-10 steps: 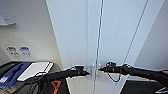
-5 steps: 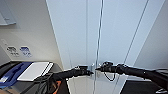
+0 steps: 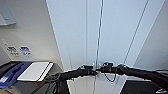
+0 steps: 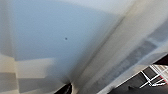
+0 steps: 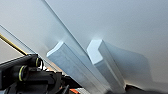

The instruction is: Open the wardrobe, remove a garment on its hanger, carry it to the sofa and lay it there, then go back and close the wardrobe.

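Facing the wardrobe head-on, I had both arms stretched out toward the seam where its two white doors met. The doors stood shut, with a thin dark line running down between them. My left gripper sat just left of that seam and my right gripper just right of it, the two nearly touching each other at the height of the handles. In the right wrist view the pair of small white vertical handles showed large, side by side, one on each door, with the seam passing between them. The jaws on either side were apart, but I could not tell how wide, or whether they were closed on a handle. A loop of black cable hung under my right wrist. Off to the near left, a low surface carried a white tray and something blue beside it, and two small stickers sat on the wall above.
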